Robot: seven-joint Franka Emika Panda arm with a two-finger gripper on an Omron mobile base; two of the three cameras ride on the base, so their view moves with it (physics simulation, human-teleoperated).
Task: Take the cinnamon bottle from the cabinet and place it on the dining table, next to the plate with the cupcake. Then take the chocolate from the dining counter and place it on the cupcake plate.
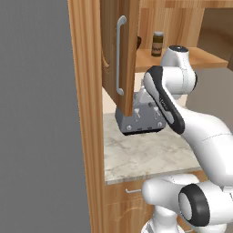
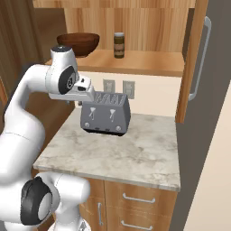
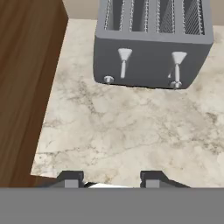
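Poking up at the bottom edge of the hand view, the gripper shows just two dark fingertips, cut off low; jaws standing open, nothing between them but bare marble counter. Grey toaster fills the upper right, top cropped by the frame. Dark wood panel runs down the left. In the right base view the hand at centre left sits partly in front of the toaster; fingers hard to make out. Cinnamon bottle stands upright on the cabinet shelf, upper centre, beside a dark bowl. In the left base view the open cabinet door hides part of the shelf; bottle visible upper right.
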